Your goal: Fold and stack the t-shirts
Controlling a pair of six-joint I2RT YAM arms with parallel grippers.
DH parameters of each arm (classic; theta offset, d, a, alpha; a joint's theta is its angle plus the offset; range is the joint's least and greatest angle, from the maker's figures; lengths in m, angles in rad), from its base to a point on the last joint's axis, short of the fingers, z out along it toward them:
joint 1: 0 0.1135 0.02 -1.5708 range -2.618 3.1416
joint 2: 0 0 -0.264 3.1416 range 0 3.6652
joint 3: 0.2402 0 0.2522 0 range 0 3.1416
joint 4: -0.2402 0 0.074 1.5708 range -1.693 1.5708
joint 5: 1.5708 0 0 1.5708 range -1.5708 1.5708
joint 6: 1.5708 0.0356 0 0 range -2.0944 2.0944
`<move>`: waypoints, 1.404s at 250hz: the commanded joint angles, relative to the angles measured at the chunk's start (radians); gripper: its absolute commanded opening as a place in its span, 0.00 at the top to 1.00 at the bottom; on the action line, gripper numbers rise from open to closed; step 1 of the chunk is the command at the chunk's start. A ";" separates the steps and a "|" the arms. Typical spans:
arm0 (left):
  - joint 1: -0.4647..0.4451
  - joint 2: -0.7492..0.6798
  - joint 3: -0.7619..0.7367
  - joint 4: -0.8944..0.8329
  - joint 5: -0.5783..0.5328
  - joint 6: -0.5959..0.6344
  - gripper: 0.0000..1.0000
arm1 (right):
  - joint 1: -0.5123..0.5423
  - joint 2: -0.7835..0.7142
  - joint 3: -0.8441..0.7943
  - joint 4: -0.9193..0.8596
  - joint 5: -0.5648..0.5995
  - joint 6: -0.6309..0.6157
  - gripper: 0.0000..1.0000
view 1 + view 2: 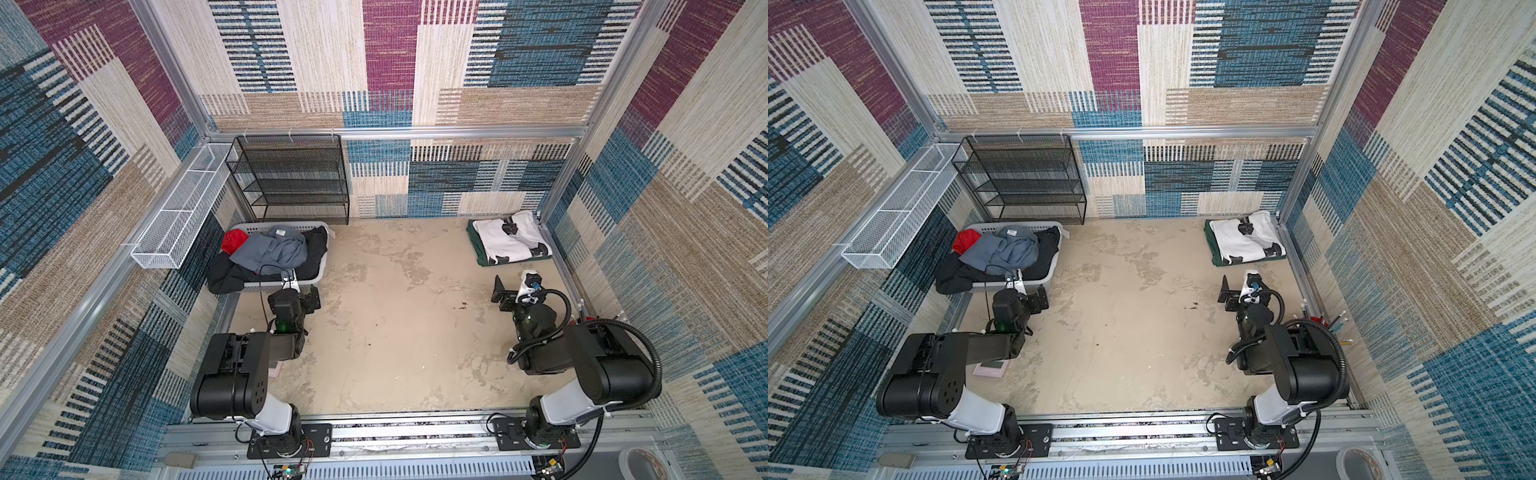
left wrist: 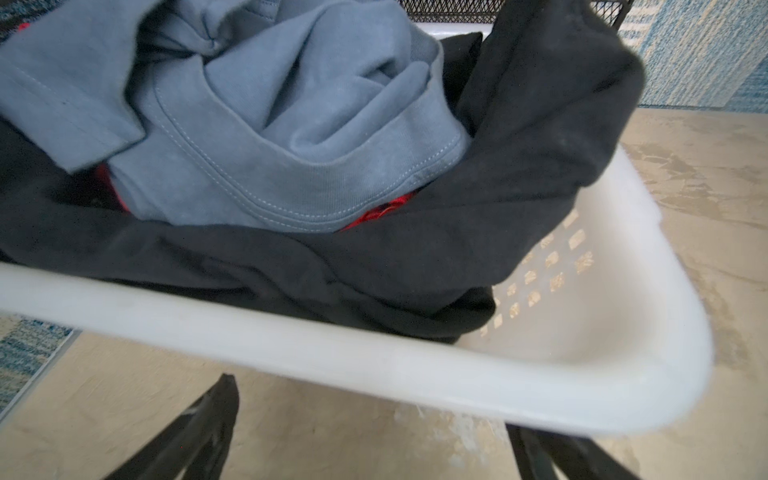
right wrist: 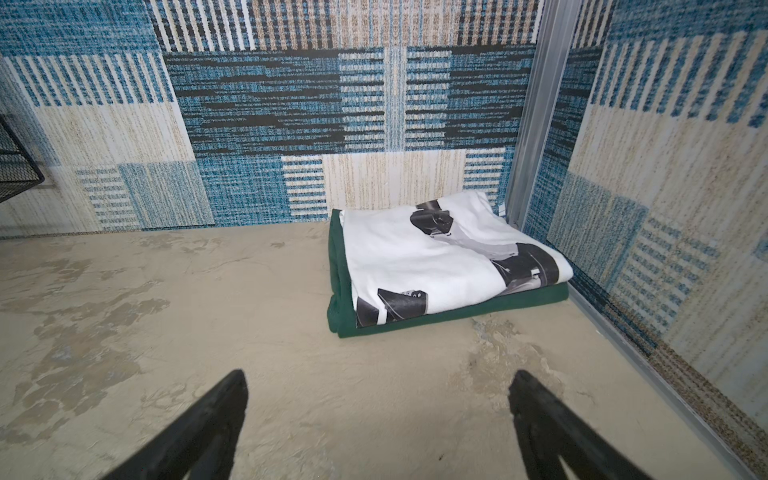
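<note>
Beige worktop (image 1: 395, 332), carpet-tiled walls. Found left pincer (image 2: 370, 415) spread, empty, at basket (image 2: 415, 374) rim near crumpled slate-grey t-shirt (image 2: 291, 124). Found right pincer (image 3: 379, 399) spread, empty, facing white t-shirt (image 3: 415, 257) stacked on dark green t-shirt (image 3: 415, 326). Judged grey shirt best pinched at stitched hem, clear of black garment (image 2: 415, 257).

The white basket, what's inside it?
A crumpled slate-grey t-shirt lies on top, over black cloth that spills across the rim; red cloth peeks out beside it. Whatever lies beneath them in the basket is covered.

Bright, even light, soft shadows, bowed edges, and a blurred basket rim (image 2: 374, 357) (left wrist view).
</note>
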 commanded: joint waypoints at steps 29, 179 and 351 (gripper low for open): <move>0.000 0.000 0.003 0.019 0.008 0.003 0.02 | 0.000 0.000 0.007 0.013 -0.005 0.008 0.01; -0.003 -0.182 -0.079 -0.004 -0.046 -0.021 0.01 | 0.057 -0.183 0.006 -0.115 0.154 -0.017 0.01; -0.308 -0.433 0.494 -1.013 -0.537 -0.174 0.06 | 0.083 -0.669 0.274 -1.024 -0.343 0.568 0.01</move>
